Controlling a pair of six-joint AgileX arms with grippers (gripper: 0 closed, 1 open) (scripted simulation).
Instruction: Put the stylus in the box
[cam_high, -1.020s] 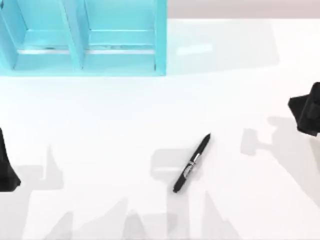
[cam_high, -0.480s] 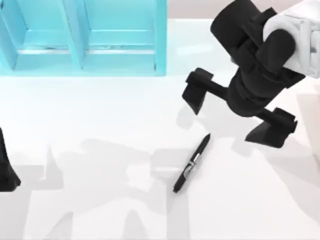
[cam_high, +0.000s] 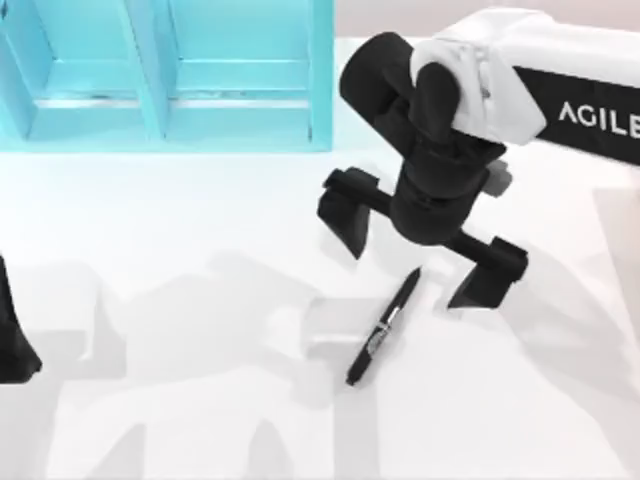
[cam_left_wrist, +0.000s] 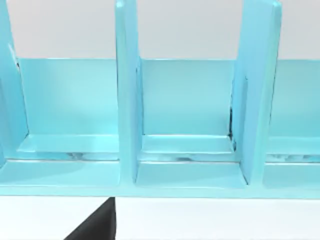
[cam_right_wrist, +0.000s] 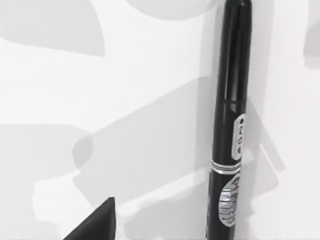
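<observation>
Top view: right hand (cam_high: 420, 252) wide open above table, stylus (cam_high: 383, 328) lying flat just below fingertips, untouched.

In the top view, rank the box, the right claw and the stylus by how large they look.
1. box, though cut off by the frame
2. right claw, nearer the camera, so inflated
3. stylus
</observation>
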